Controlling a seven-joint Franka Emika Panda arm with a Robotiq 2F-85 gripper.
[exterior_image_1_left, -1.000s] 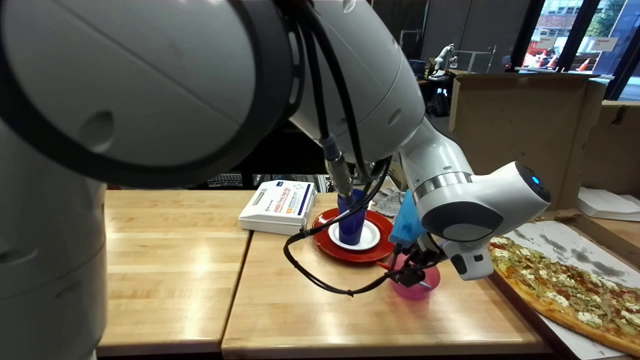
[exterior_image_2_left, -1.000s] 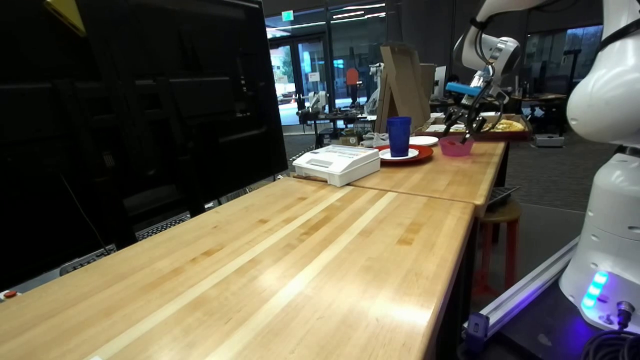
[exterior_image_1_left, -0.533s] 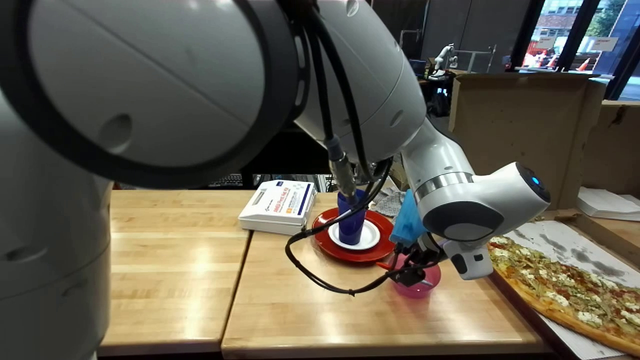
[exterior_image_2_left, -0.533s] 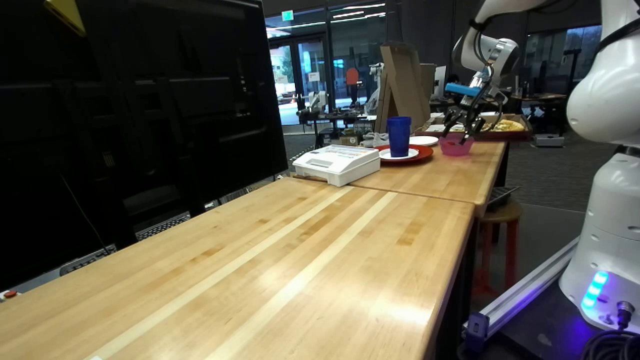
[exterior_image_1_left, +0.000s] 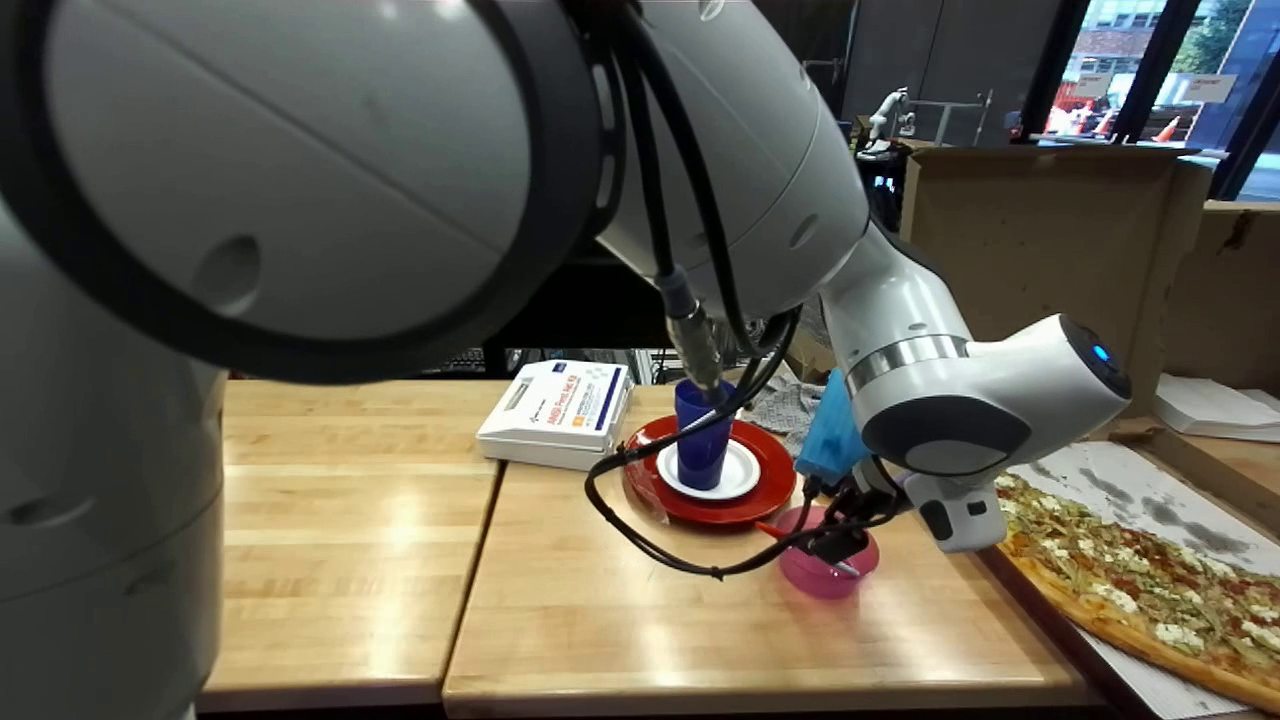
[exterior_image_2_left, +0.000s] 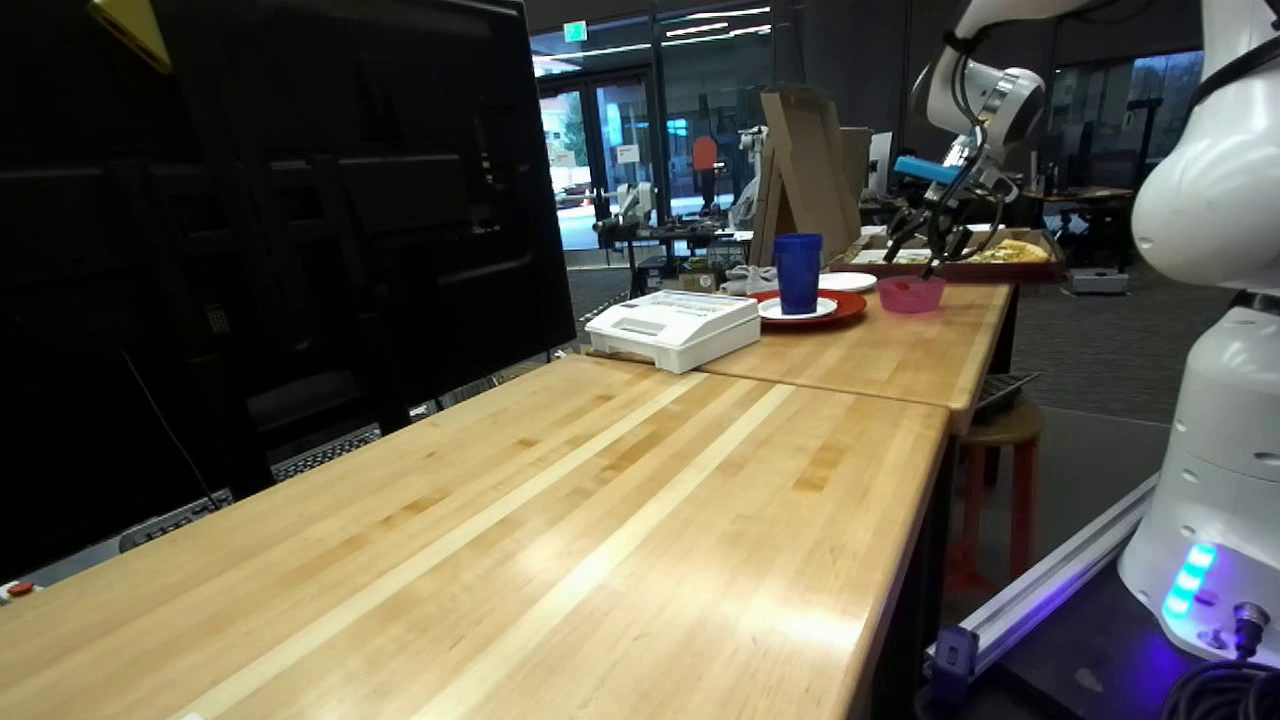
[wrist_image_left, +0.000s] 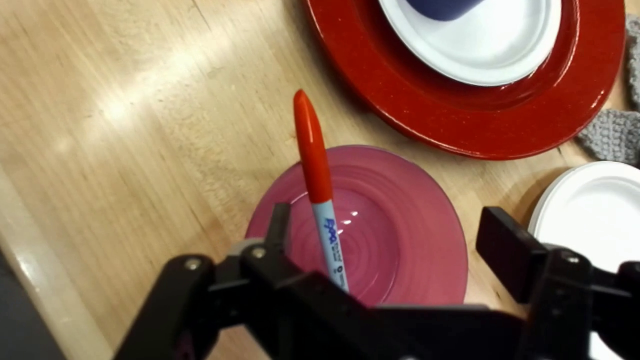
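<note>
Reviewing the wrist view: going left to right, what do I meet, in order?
Red-capped marker lying partly in the pink bowl → small white plate on the red plate → gray knitted cloth at the right edge.

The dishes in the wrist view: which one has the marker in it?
Only the pink bowl: the red-capped marker reaches past its rim; the red plate and white plates show none.

Marker (wrist_image_left: 321, 195) in bowl (wrist_image_left: 430, 235). In an exterior view: large plate (exterior_image_1_left: 774, 470) behind-left of bowl, small plate (exterior_image_1_left: 743, 472) on it, cup (exterior_image_1_left: 703, 455) on that; first-aid kit (exterior_image_1_left: 555, 412) left of plates, pizza (exterior_image_1_left: 1130, 585) right of bowl.
</note>
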